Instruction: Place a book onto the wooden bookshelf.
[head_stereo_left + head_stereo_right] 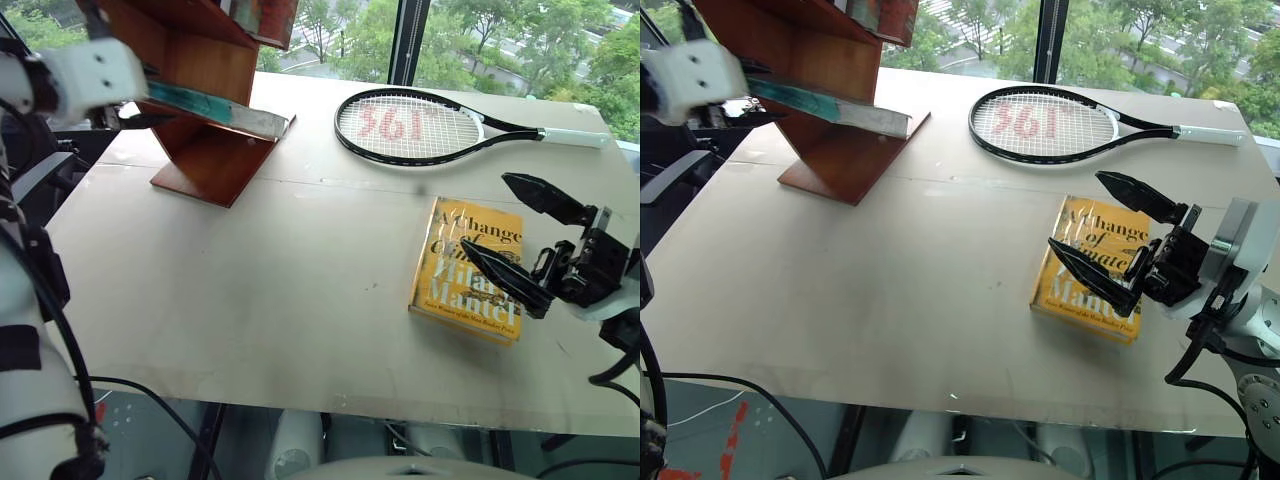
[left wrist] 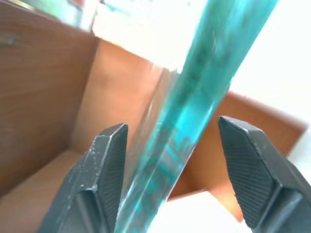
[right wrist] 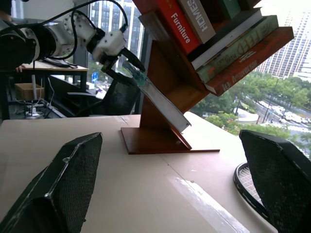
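Note:
The thin teal book (image 1: 215, 108) lies slanted on a lower board of the reddish-brown wooden bookshelf (image 1: 205, 165) at the table's far left. Its upper end sticks out toward my left gripper (image 1: 150, 97). In the left wrist view that gripper's black fingers (image 2: 109, 165) stand apart on either side of the book (image 2: 194, 97), with a gap showing, so it is open. My right gripper (image 1: 485, 212) hovers wide open at the right, just above a yellow-orange book (image 1: 445, 285), with nothing between its fingers.
A black tennis racket (image 1: 410, 127) with red marks on its strings lies at the back of the beige table (image 1: 250, 300). Several books (image 3: 228, 43) lean on the shelf's upper boards. Windows stand behind the table; its near edge is close to me.

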